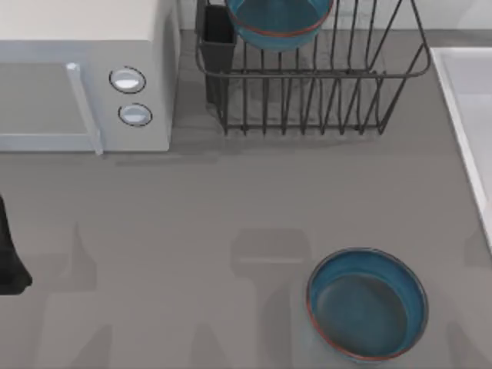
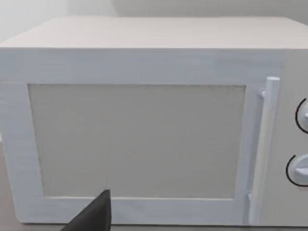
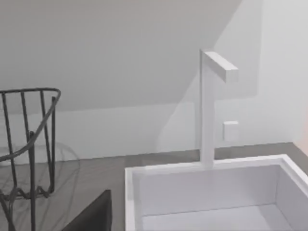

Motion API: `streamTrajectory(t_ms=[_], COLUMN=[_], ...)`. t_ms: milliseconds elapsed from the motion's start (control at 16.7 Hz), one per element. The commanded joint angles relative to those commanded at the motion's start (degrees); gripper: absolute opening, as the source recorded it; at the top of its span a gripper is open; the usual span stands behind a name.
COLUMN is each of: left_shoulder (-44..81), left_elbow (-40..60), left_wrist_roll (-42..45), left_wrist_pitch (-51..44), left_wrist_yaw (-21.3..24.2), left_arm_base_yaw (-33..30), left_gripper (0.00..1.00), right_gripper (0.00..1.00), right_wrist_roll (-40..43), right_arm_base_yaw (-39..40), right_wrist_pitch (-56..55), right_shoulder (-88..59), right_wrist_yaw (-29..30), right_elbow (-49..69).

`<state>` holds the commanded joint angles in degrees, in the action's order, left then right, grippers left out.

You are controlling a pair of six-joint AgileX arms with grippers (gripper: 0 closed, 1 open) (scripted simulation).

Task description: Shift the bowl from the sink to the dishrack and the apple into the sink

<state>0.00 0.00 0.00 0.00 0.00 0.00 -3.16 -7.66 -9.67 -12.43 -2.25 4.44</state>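
The teal-blue bowl point(image 1: 277, 23) with its rust-red rim line rests in the dark wire dishrack point(image 1: 323, 92) at the back of the table, next to the rack's black utensil cup point(image 1: 217, 34). The pale sink point(image 1: 470, 92) lies along the right edge; its basin point(image 3: 202, 168) looks bare where the right wrist view shows it. The apple is out of view. My left arm point(image 1: 9, 261) is parked at the far left edge, and a dark part of its gripper point(image 2: 91, 219) faces the microwave. A dark part of my right gripper point(image 3: 94, 214) hangs before the sink's near corner, with the dishrack point(image 3: 31, 139) beside it.
A wider, darker blue bowl point(image 1: 367, 304) with a grey-tinted bottom sits on the grey table at the front right. A white microwave point(image 1: 84, 77) fills the back left, its door point(image 2: 139, 139) shut. A white faucet point(image 3: 208, 110) rises behind the sink.
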Motion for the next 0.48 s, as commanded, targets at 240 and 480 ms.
streamTrajectory(t_ms=[240,480], left_shoulder=[0.00,0.00], left_elbow=[0.00,0.00], left_wrist_roll=[0.00,0.00], left_wrist_pitch=[0.00,0.00], left_wrist_yaw=[0.00,0.00], left_arm_base_yaw=[0.00,0.00], left_gripper=[1.00,1.00], right_gripper=[1.00,1.00], right_wrist_roll=[1.99,3.16], right_arm_base_yaw=[6.09,7.66], right_wrist_pitch=[8.44,9.67], right_shoulder=[10.56,12.43], right_wrist_yaw=[2.41,2.25], right_elbow=[-3.47,-4.44])
